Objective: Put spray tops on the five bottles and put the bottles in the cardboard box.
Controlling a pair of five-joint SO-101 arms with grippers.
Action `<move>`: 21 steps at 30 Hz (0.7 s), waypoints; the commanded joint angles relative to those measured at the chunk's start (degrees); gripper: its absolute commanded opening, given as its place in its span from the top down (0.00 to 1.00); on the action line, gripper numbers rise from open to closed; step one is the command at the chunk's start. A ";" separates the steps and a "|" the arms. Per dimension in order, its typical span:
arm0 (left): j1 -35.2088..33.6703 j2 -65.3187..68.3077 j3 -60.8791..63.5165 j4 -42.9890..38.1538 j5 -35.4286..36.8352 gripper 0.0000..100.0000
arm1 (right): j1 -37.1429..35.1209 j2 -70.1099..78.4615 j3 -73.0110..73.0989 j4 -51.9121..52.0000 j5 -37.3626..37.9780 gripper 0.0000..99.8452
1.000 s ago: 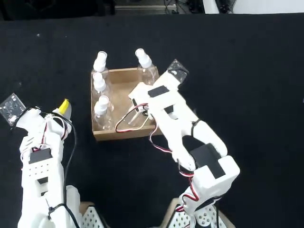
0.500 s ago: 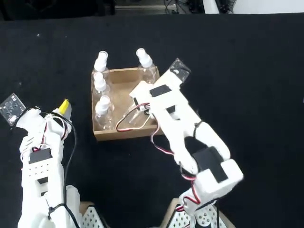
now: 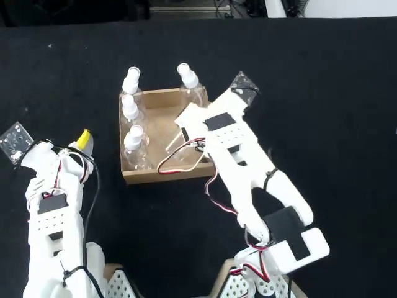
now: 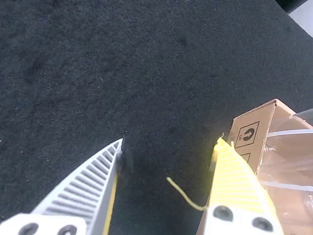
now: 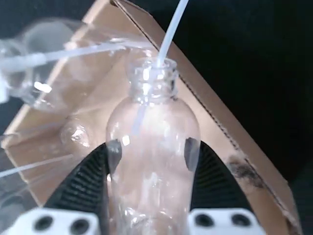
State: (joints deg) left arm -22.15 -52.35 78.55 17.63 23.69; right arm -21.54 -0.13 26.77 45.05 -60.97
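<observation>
The high camera hangs well above the table (image 3: 322, 74) and looks down over the whole spread. Both arm bases sit at 6 o'clock, the room's edge runs along 12, and the cardboard box (image 3: 162, 175) lies just off centre toward 10 o'clock. The left wrist camera rides low, staring out past the left gripper (image 4: 169, 147) across bare table, with a corner of the box close by. The right wrist camera sits nearer still, peering along the right gripper (image 5: 151, 152) at a bottle (image 5: 151, 112), the box right behind it. That box is what all three views share.
</observation>
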 commanded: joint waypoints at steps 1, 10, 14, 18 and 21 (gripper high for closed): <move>-0.31 -1.23 -1.19 -1.32 0.18 0.73 | 3.34 -4.53 -0.22 1.93 2.02 0.93; -0.31 -1.23 -1.36 -1.32 0.18 0.73 | 5.45 -10.59 -0.04 3.25 7.30 0.93; -0.31 -1.23 -1.36 -1.32 0.18 0.73 | 5.54 -14.20 -0.04 5.19 8.88 0.93; -0.31 -1.23 -1.36 -1.32 0.18 0.73 | 6.15 -16.22 -0.04 8.35 10.55 0.93; -0.31 -1.23 -1.36 -1.32 0.18 0.73 | 8.44 -17.89 -0.04 10.20 11.69 0.93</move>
State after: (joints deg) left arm -22.15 -52.35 78.55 17.63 23.69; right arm -16.09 -13.49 26.95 53.58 -50.68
